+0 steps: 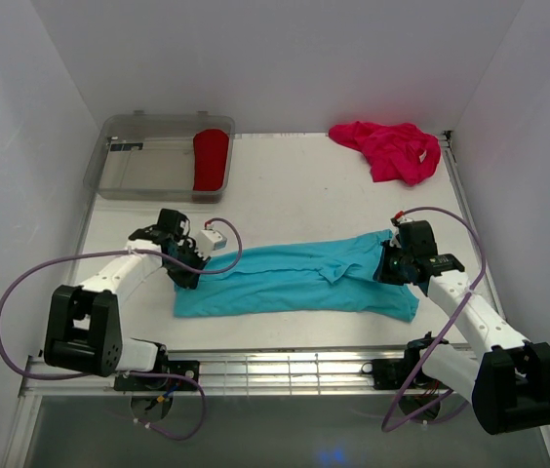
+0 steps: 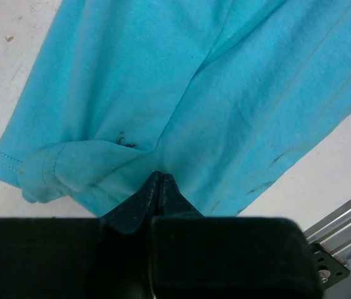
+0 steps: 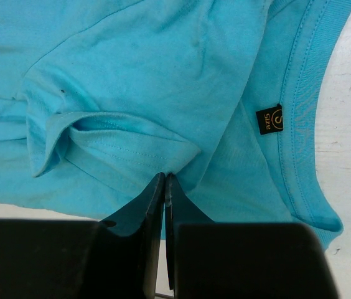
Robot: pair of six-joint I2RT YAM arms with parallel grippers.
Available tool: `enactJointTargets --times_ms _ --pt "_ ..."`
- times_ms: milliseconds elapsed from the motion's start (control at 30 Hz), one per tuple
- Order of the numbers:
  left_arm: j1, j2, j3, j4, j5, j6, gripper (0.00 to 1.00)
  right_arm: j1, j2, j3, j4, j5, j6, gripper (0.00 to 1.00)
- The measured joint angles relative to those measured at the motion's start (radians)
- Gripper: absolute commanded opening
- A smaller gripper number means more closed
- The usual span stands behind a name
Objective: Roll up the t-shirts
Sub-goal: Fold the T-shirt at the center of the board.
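The turquoise t-shirt (image 1: 294, 283) lies folded into a long band across the table's front, its collar end on the right. My left gripper (image 1: 185, 265) is shut at the shirt's left hem end, its tips (image 2: 159, 175) pinching a raised fold of the cloth (image 2: 225, 93). My right gripper (image 1: 392, 263) is shut at the collar end, its tips (image 3: 165, 177) pinching a sleeve fold of the shirt (image 3: 150, 75) beside the size label (image 3: 269, 119). The magenta t-shirt (image 1: 387, 148) lies crumpled at the back right. The red t-shirt (image 1: 212, 159) lies rolled in a bin.
A clear plastic bin (image 1: 138, 175) stands at the back left and holds the red roll. White walls close in the table on three sides. An aluminium rail (image 1: 285, 370) runs along the front edge and also shows in the left wrist view (image 2: 343, 230).
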Motion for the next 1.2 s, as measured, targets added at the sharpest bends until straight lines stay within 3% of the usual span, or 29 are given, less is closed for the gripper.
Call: enactJointTargets --times_ms 133,300,367,467,833,1100,1200 --pt "0.0 -0.012 0.024 -0.042 0.008 0.006 0.14 0.0 0.0 0.0 0.0 0.001 -0.002 0.08" --pt "0.006 -0.021 0.195 -0.077 0.063 -0.035 0.45 0.0 0.0 0.0 0.0 0.001 -0.003 0.08" --pt "0.021 -0.015 0.26 -0.061 0.058 -0.063 0.52 0.0 0.0 0.0 0.0 0.001 -0.004 0.08" --pt "0.073 0.02 0.294 -0.031 0.048 -0.076 0.55 0.0 0.0 0.0 0.0 0.001 -0.007 0.08" --pt "0.257 0.217 0.275 -0.132 0.106 0.064 0.58 0.0 0.014 0.0 0.0 0.001 -0.021 0.08" --pt "0.259 0.306 0.276 -0.163 0.195 0.063 0.52 0.0 0.016 0.0 0.0 0.003 -0.022 0.08" --pt "0.259 0.303 0.275 -0.157 0.226 0.05 0.42 0.0 0.019 0.0 0.0 0.003 -0.022 0.08"
